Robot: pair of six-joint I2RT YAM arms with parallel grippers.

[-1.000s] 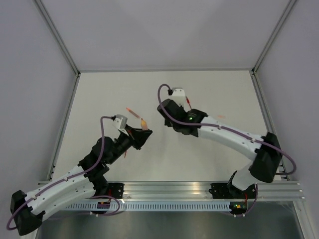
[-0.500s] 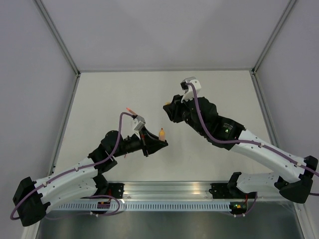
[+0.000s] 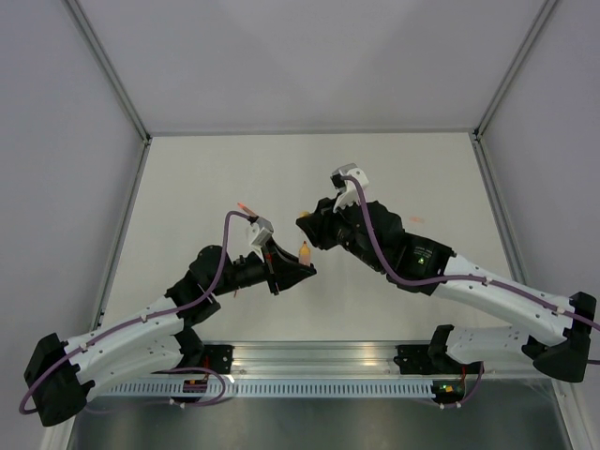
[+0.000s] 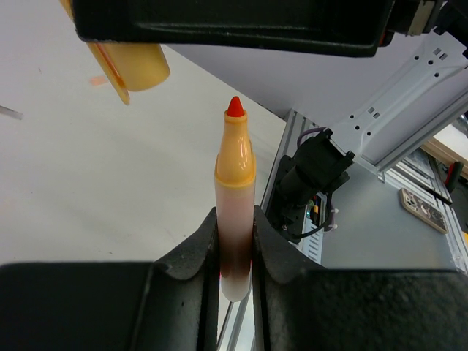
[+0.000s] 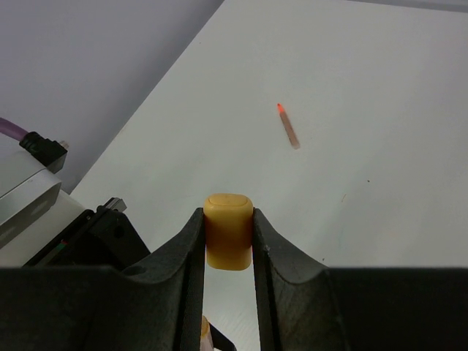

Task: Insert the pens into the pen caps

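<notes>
1. Top external view. The left gripper (image 3: 292, 266) is sitting just left of frame centre, clamping the orange pen (image 3: 305, 250) by its lower barrel. The pen is pointing up-frame toward the right gripper (image 3: 307, 225), which is hovering close above it in the frame. I cannot make out what that gripper is holding from here. The red pen (image 3: 246, 205) is lying on the table (image 3: 403, 164), up and to the left of both grippers. A pink stub (image 3: 415, 220) is lying right of centre, too small to identify.

2. Left wrist view. The left gripper (image 4: 235, 256) is pinching the orange pen (image 4: 235, 197) from both sides. The pen is standing upright at centre with its red tip free. The orange cap (image 4: 139, 69) is hanging at upper left under a black finger of the right gripper. It is offset left of the pen tip and is not touching it.

3. Right wrist view. The right gripper (image 5: 228, 241) is squeezing the orange cap (image 5: 228, 230) between its fingers at lower centre. The red pen (image 5: 288, 126) is lying on the table (image 5: 380, 183) at upper right, well apart. A sliver of the orange pen (image 5: 204, 333) is showing at the bottom edge, below the cap.
</notes>
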